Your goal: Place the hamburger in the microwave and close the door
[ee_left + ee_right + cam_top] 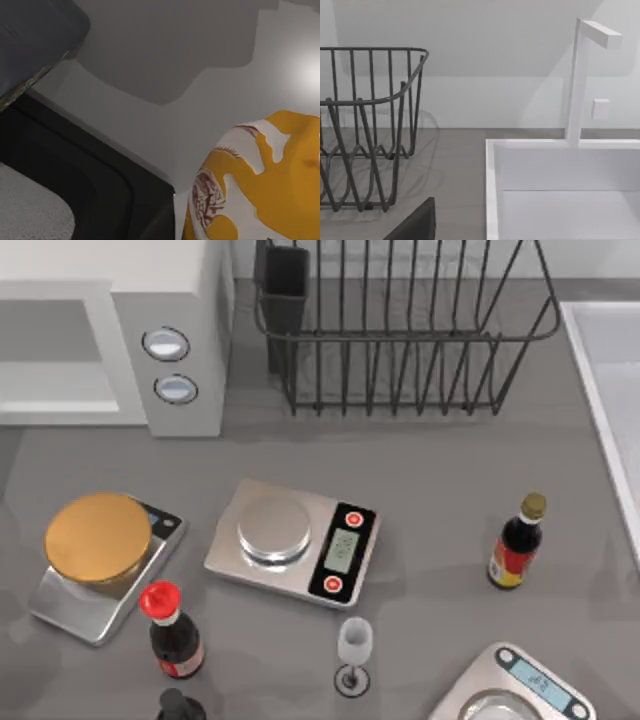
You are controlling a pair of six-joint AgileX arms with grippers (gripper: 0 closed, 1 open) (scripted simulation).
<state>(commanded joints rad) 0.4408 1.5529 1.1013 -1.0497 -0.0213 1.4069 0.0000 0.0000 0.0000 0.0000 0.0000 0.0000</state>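
A dark wire dish rack (367, 130) stands on the grey countertop (455, 165), beside a white sink basin (560, 190). A white square-section faucet (577, 80) rises from the basin's far rim, against a pale wall (485, 45)

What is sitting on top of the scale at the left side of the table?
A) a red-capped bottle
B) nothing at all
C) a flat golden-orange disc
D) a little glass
C: in the top view, the flat golden-orange disc lies on the left scale, while the red-capped bottle and the little glass stand on the table beside it.
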